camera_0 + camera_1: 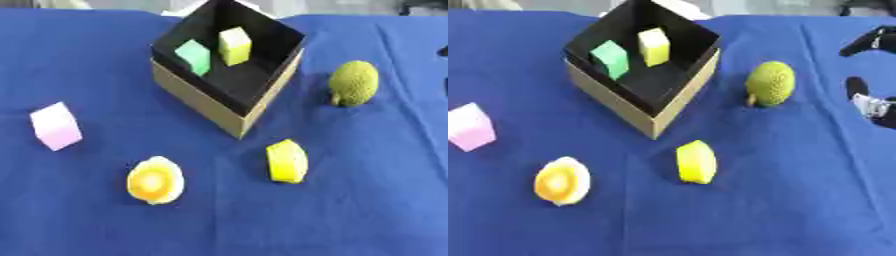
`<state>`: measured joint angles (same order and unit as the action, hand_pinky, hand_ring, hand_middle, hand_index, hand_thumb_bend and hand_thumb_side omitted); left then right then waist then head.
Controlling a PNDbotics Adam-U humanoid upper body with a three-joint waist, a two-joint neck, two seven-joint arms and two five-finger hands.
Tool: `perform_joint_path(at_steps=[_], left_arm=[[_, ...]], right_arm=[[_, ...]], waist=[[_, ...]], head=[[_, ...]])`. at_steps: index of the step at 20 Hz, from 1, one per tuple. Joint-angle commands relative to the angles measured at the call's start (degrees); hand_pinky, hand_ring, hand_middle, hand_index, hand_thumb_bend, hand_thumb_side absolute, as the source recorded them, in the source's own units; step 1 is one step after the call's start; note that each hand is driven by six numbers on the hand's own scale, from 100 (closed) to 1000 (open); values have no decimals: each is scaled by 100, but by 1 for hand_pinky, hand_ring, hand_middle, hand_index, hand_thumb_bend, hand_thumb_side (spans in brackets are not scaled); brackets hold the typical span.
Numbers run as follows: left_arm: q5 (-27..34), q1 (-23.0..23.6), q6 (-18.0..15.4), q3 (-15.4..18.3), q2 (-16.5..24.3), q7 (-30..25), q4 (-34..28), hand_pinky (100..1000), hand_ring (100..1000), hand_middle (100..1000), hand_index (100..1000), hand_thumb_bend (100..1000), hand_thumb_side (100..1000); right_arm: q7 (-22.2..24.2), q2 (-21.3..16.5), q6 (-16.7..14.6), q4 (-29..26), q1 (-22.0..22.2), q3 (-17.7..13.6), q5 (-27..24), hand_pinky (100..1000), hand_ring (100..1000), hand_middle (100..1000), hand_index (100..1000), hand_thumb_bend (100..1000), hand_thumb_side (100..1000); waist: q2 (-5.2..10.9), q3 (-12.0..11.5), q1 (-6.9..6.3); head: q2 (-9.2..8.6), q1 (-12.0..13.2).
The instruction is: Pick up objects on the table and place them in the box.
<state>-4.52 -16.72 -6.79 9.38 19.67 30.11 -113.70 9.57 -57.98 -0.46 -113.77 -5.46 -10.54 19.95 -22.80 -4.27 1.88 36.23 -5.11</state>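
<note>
Near the left edge of the blue table (96, 210) sits your pink cube (55, 126), and toward the front edge lies a yellow-and-orange fruit half (155, 180). Further right, at the far middle, the box (210, 105) stands open with a green block (193, 56) and a yellow block (234, 45) already inside, so two pieces look done. Just right of the box's front corner lies a yellow fruit piece (287, 161), and beyond it, beside the box's right wall, a bumpy green fruit (354, 83). By my count four things are left for you. Only the right eye view shows your right hand (866, 102), at the right edge, well apart from everything; its fingers are spread apart. Your left hand shows nowhere.
</note>
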Motion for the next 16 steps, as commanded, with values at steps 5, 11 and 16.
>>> perform_joint_path(at_steps=[5, 11, 16], left_arm=[[-1, -66, -11, 8, 97, -11, -89, 777, 735, 635, 780, 147, 593], [-4, -64, -9, 8, 105, -11, -89, 776, 735, 635, 780, 148, 593], [-3, -65, -6, 1, 110, -16, -89, 776, 735, 635, 780, 147, 593]], right_arm=[[-16, -130, -20, -82, -13, -71, -33, 851, 835, 749, 789, 100, 100], [-4, -175, 12, -82, -2, -70, -42, 852, 836, 751, 789, 100, 100], [87, -365, 188, -82, -30, -2, -73, 852, 838, 756, 791, 108, 100]], waist=[[168, 9, -8], [186, 14, -3], [178, 8, 0]], head=[[-46, -10], [-35, -6], [-35, -16]])
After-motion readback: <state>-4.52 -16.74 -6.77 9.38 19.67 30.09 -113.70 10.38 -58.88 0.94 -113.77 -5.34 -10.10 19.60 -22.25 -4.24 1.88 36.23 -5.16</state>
